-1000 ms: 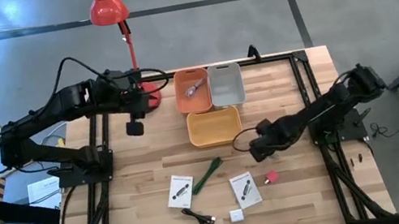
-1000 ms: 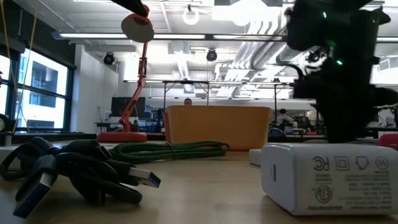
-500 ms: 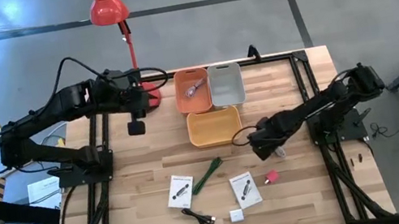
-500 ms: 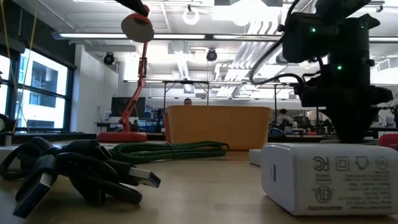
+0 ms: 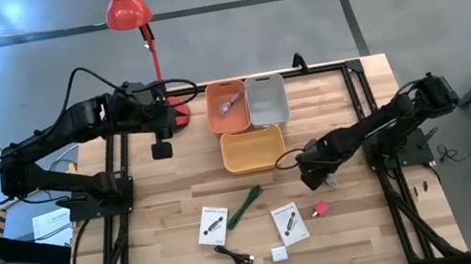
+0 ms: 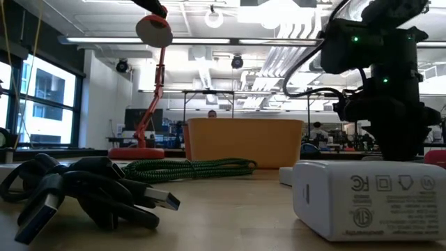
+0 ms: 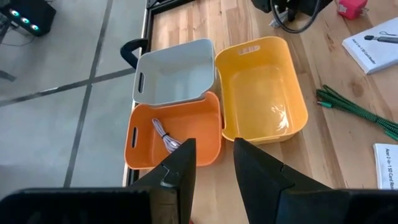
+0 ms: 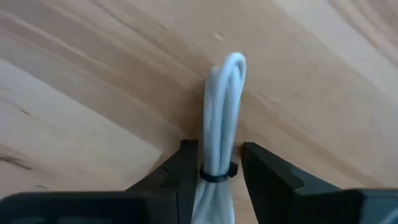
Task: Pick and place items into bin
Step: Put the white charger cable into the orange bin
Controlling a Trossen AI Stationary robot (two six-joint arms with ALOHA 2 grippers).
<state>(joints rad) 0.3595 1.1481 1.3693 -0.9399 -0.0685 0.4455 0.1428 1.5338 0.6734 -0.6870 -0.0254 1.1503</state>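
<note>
right claw gripping one white cable bundle, three bins

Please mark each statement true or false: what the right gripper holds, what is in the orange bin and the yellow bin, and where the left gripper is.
1. The right gripper is shut on a white cable bundle. True.
2. The orange bin is empty. False: a silvery cable lies in it.
3. The yellow bin holds the red-pink cube. False: the cube lies on the table.
4. The left gripper hovers left of the bins. True.
</note>
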